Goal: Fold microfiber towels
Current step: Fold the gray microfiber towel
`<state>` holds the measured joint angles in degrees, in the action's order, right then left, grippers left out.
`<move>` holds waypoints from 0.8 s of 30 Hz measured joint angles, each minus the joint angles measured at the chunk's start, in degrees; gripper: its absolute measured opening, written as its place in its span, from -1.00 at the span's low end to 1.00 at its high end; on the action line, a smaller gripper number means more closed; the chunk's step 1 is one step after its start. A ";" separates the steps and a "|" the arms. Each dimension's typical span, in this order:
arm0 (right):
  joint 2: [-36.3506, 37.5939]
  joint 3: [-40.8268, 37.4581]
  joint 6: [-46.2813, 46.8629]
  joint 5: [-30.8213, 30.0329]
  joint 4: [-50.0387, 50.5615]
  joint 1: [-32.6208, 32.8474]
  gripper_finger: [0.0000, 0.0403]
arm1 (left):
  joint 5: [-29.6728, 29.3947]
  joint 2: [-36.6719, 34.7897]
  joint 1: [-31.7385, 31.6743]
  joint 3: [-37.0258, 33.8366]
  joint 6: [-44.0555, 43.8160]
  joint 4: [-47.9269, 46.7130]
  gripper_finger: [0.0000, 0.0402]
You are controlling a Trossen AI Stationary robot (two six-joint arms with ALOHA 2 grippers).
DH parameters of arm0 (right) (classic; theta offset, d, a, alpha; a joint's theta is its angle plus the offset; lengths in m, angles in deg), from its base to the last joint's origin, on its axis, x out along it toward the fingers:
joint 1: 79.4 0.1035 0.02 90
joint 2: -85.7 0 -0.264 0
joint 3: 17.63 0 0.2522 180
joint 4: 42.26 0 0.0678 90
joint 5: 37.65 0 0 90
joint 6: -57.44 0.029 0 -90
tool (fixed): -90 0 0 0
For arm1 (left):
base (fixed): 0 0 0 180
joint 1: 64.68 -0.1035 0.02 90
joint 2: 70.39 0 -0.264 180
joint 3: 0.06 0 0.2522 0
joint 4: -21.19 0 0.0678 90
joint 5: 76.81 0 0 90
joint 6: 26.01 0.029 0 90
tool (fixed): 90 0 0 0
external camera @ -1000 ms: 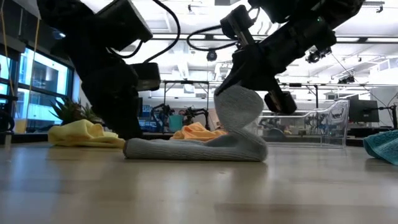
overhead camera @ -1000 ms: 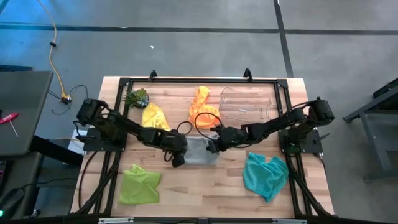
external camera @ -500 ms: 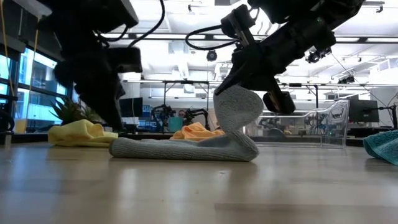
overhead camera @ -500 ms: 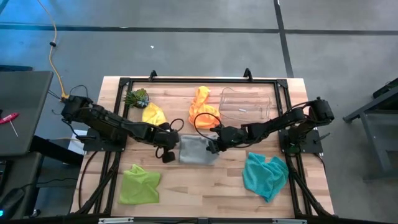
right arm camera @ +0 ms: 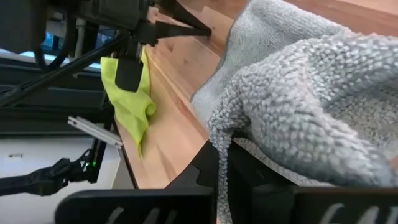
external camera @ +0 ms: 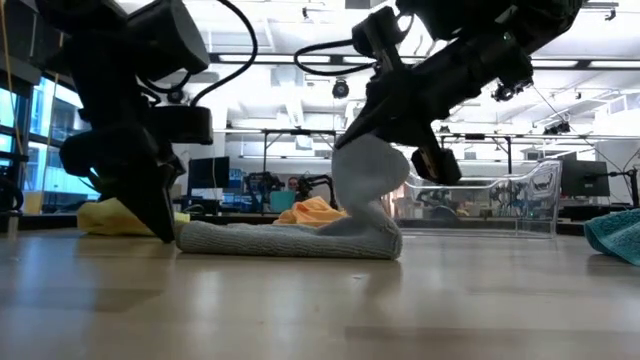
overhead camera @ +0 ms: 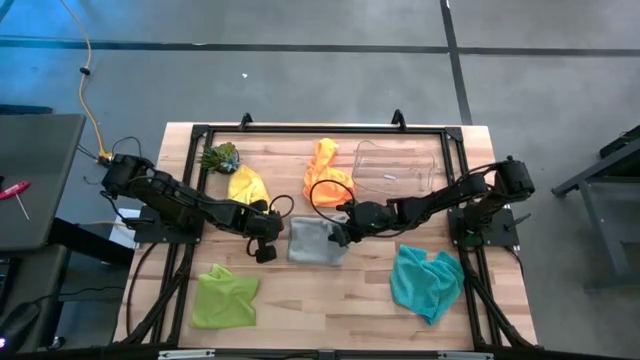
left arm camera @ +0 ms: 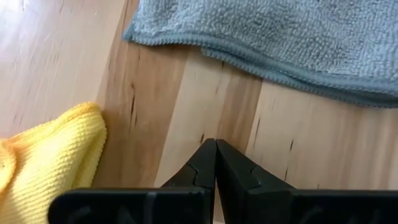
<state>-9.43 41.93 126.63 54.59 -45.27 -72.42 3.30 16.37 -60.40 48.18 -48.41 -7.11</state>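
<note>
The grey towel (overhead camera: 313,243) lies mid-table, its right part raised in an arch (external camera: 365,185). My right gripper (overhead camera: 344,234) is shut on that raised part. My left gripper (overhead camera: 268,244) is shut just off the towel's left edge (left arm camera: 186,43), low over the wood and holding nothing; it also shows in the low view (external camera: 165,232). The yellow towel (overhead camera: 248,186) and the orange towel (overhead camera: 325,172) lie crumpled at the back. The lime green towel (overhead camera: 225,296) lies at the front left and the teal towel (overhead camera: 427,280) at the front right. My right gripper pinches the grey towel's right edge (right arm camera: 219,138) between its two shut fingers; one layer or several, I cannot tell. The fingers come from the table's right, slanting down. The held edge is lifted and arches over the rest (external camera: 280,240), which lies flat on the table.
A clear plastic bin (overhead camera: 395,165) stands at the back right, behind my right arm. A small green spiky plant (overhead camera: 220,157) stands at the back left. A black frame (overhead camera: 320,130) runs round the table top. Bare wood shows in front of the grey towel (overhead camera: 320,300).
My left gripper has gone toward the table's left edge, off the grey towel's left part and onto bare wood. The towel has slid a little left with it. My right gripper has carried the raised edge slightly left, over the flat part.
</note>
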 joint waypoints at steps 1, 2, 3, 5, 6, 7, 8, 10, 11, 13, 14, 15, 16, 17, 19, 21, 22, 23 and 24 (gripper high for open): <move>-0.61 0.00 0.00 -0.24 -0.45 0.00 -1.00 | 0.01 0.03 0.00 -0.02 0.07 0.52 -1.00; -1.42 0.04 -0.02 -0.24 -1.49 0.00 -1.00 | 0.05 0.07 -0.02 -0.02 0.07 0.80 -1.00; -2.32 0.39 -0.08 -0.26 -1.50 0.00 -1.00 | 0.09 0.09 -0.02 -0.02 0.09 0.87 -1.00; -4.44 1.82 -0.71 -0.06 -1.46 0.00 -1.00 | 0.22 0.09 -0.02 -0.02 0.09 0.95 -1.00; -5.52 2.73 -1.45 -0.02 -1.45 0.00 -1.00 | 0.22 0.10 -0.02 -0.02 0.09 0.99 -1.00; -6.58 3.80 -2.36 0.01 -1.51 0.02 -1.00 | 0.22 0.11 -0.02 -0.02 0.09 1.03 -1.00; -7.53 4.76 -3.07 0.04 -1.50 0.02 -1.00 | 0.22 0.13 -0.02 -0.02 0.09 1.05 -1.00; -9.31 7.07 -4.41 0.11 -1.46 0.04 -1.00 | 0.24 0.13 -0.02 -0.02 0.04 1.04 -1.00; -10.17 8.24 -5.29 0.17 -1.49 0.04 -1.00 | 0.24 0.13 -0.02 -0.02 0.06 1.05 -1.00; -11.73 10.38 -6.74 0.24 -0.97 0.04 -1.00 | 0.25 0.13 -0.02 -0.02 0.07 1.06 -1.00; -12.56 11.36 -7.47 0.42 -0.52 0.02 -1.00 | 0.25 0.13 -0.01 -0.02 0.07 1.06 -1.00; -13.27 12.30 -8.08 0.51 0.11 -0.16 -1.00 | 0.25 0.13 -0.01 -0.02 0.07 1.09 -1.00; -13.85 13.09 -8.69 0.59 0.84 -0.24 -1.00 | 0.25 0.13 -0.02 -0.02 0.07 1.09 -1.00; -14.44 13.86 -8.97 0.59 1.41 -0.24 -1.00 | 0.25 0.13 -0.02 -0.02 0.07 1.09 -1.00; -15.30 14.87 -9.04 0.59 1.97 -0.24 -1.00 | 0.25 0.13 -0.02 -0.02 0.07 1.11 -1.00; -15.83 15.39 -7.92 0.58 2.40 -0.28 -0.99 | 0.25 0.13 0.00 -0.02 0.07 1.11 -1.00; -15.93 15.54 -7.74 0.48 2.46 -0.33 -0.98 | 0.25 0.13 0.00 -0.02 0.07 1.14 -1.00; -15.94 15.62 -7.76 0.38 2.33 -0.40 -0.95 | 0.25 0.13 0.00 -0.02 0.07 1.15 -1.00; -15.94 15.65 -7.75 0.40 1.83 -0.57 -0.90 | 0.25 0.13 0.00 -0.02 0.07 1.15 -1.00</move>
<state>-25.36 57.58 118.88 54.99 -43.44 -72.99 3.54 16.51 -60.40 48.16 -48.34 -5.95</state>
